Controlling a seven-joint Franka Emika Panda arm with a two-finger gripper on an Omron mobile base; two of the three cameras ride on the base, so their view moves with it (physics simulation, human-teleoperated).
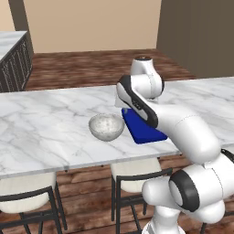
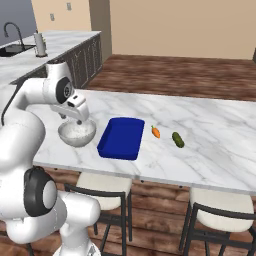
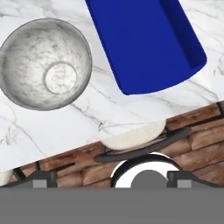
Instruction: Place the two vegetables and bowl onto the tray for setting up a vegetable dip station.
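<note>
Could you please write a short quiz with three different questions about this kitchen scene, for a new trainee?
1. True or false: the tray already carries the bowl.
2. Which thing lies nearest the dark green vegetable? A) the bowl B) the orange vegetable C) the sink
3. Fill in: the bowl stands on the marble ____, beside the tray.

Key:
1. False. The tray holds nothing; the bowl stands apart from it.
2. B. Both vegetables lie together on the far side of the tray from the bowl.
3. counter.
</note>
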